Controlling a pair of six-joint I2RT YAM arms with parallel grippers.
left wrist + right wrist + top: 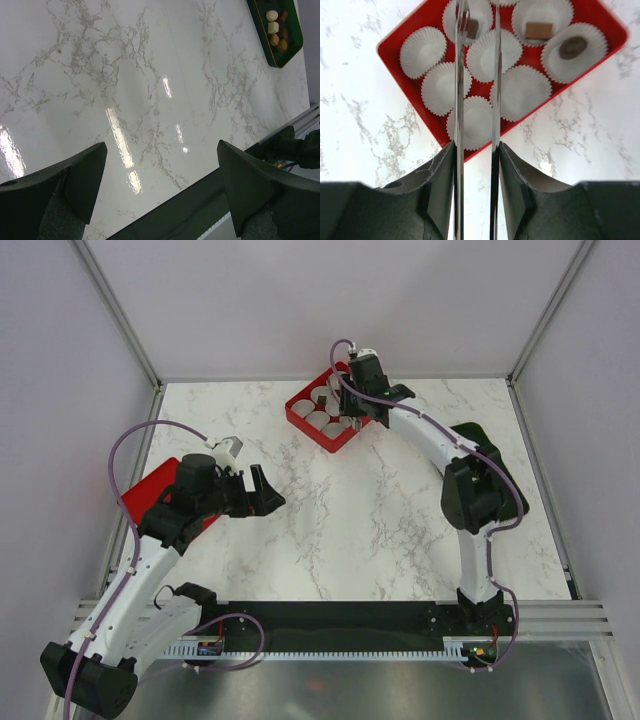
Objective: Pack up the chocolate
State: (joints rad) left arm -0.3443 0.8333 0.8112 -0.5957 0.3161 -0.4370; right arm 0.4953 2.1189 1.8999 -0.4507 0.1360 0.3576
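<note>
The red tray (402,70) holds several white paper cups (439,87). Three cups hold chocolate: a brown square (473,28), a tan square (538,30) and a dark round piece (571,47). My right gripper (476,146) is shut on long metal tweezers (459,100). The tweezers' arms stand apart over the tray, and the left tip lies beside the brown square. In the top view this gripper (360,412) hangs over the red tray (300,418). My left gripper (161,145) is open and empty above bare marble (268,492). More chocolate (274,39) lies in a green tray (261,47).
A red flat piece (160,485) lies under the left arm at the table's left edge. The dark green tray (492,455) sits at the right, partly under the right arm. Walls close the table at the back and sides.
</note>
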